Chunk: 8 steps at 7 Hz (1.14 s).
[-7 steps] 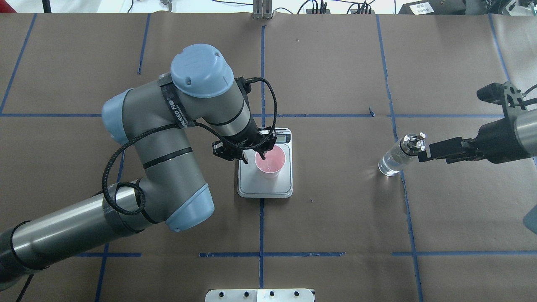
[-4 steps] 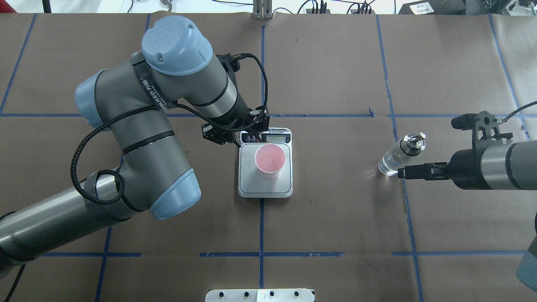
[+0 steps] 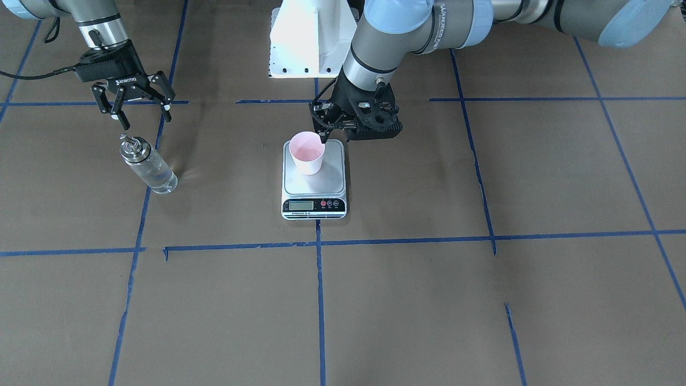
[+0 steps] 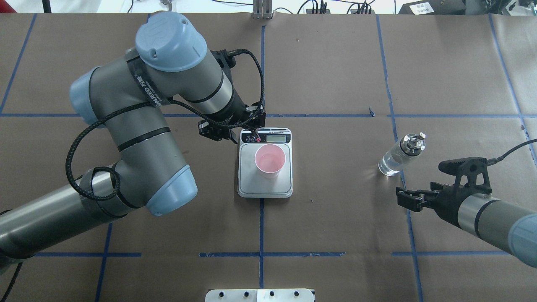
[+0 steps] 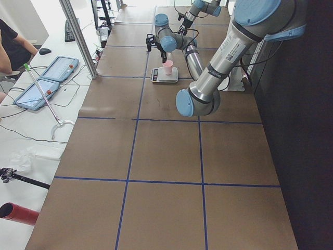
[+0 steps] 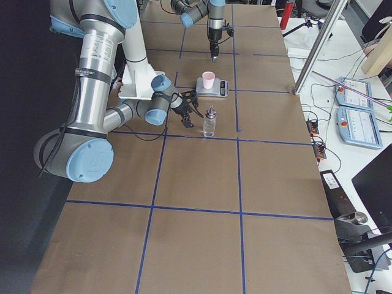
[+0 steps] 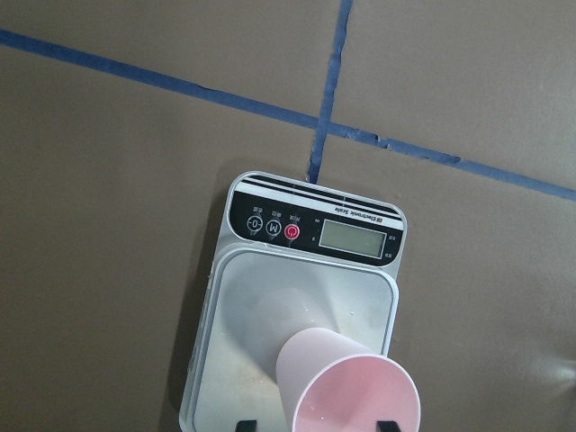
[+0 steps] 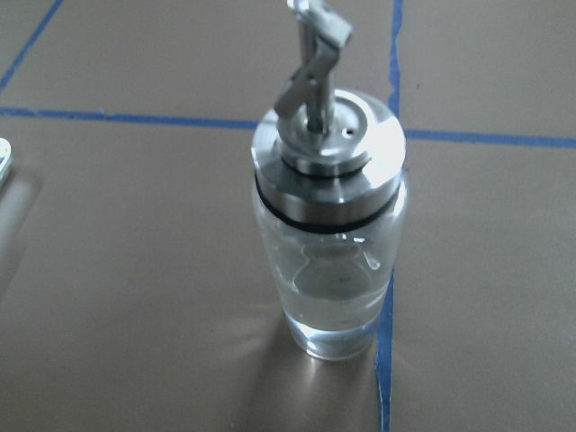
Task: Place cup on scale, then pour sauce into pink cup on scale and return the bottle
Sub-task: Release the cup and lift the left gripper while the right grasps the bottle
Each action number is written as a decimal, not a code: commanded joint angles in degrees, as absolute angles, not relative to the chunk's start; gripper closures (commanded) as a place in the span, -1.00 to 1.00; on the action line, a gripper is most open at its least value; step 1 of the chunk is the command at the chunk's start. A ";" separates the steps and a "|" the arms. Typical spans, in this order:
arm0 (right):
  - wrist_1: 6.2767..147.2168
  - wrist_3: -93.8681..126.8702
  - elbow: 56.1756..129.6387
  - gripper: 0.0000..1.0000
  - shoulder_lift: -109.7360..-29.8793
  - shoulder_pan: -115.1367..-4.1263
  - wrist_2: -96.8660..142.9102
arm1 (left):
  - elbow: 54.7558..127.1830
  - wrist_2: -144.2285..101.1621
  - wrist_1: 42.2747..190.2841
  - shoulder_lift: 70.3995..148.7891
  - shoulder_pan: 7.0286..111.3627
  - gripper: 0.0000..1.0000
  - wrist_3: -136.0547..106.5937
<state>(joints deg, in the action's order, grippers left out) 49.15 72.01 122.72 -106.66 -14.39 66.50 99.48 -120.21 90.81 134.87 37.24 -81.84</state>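
The pink cup [image 4: 270,159] [image 3: 306,153] stands upright on the scale [image 4: 265,186] [image 3: 321,182]. My left gripper [image 4: 243,135] [image 3: 333,136] hovers part open above the scale, holding nothing. In the left wrist view its fingertips [image 7: 245,424] show at the bottom edge. The bottle [image 4: 400,155] [image 3: 147,166] [image 8: 328,225] stands alone on the paper to the right, with clear sauce [image 8: 333,306] in its lower part. My right gripper [image 4: 405,200] [image 3: 146,120] is open, level with the bottle and a short way from it on the robot's side.
Blue tape lines cross the brown paper table cover. The robot's white base plate [image 4: 260,295] [image 3: 313,37] sits at the table's near edge. Beyond the far edge a side bench holds tablets [image 5: 47,78], and a person's arm [image 5: 10,49] shows there.
My left gripper let go of the cup and rose above the scale. My right gripper moved away from the bottle's top, toward the robot's side of the table.
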 commanded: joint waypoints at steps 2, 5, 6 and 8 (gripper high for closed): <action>48.87 74.18 119.72 -0.99 -106.79 -7.75 43.57 | 99.84 -120.15 90.79 134.38 38.76 -0.08 -81.56; 48.26 74.27 116.03 -1.00 -104.16 -6.07 36.04 | 99.93 -120.15 90.79 134.38 39.37 -0.07 -81.56; 46.95 74.27 113.84 -1.00 -102.06 -5.89 33.69 | 100.28 -120.06 90.79 134.38 39.46 -0.07 -81.56; 34.95 72.61 105.86 -1.00 -98.63 -5.80 33.40 | 100.28 -120.06 90.79 134.38 39.64 -0.07 -81.56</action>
<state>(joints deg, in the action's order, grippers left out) 41.60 73.85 110.40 -100.70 -5.87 33.89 100.23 -120.07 90.79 134.39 39.48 -81.56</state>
